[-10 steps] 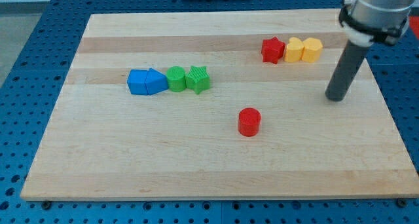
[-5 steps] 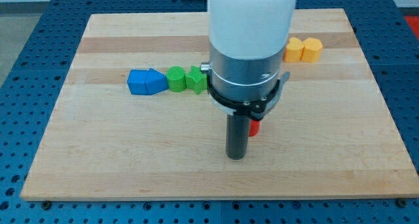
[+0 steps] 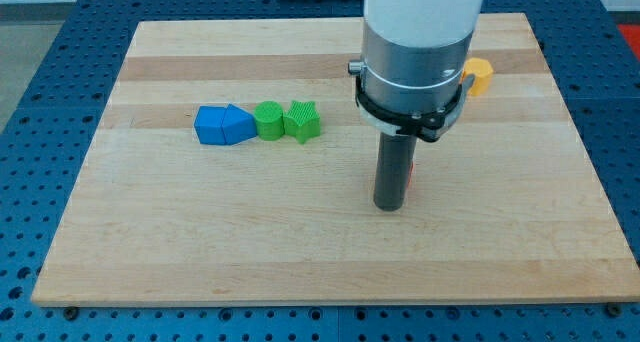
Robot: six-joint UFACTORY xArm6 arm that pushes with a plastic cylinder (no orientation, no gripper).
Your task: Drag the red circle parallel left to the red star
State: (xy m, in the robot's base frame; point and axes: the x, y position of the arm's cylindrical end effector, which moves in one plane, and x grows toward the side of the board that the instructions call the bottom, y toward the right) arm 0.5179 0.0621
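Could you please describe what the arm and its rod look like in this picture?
A wide white cylindrical housing tops a silver-grey metal section, ringed at its base by a black clamp-like collar. Below hangs a straight dark grey rod, ending at my tip. No cables or markings show.

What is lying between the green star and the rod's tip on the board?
Nothing: in the camera view, only bare wood lies between the green star and my tip, which stands toward the view's lower right of the star.
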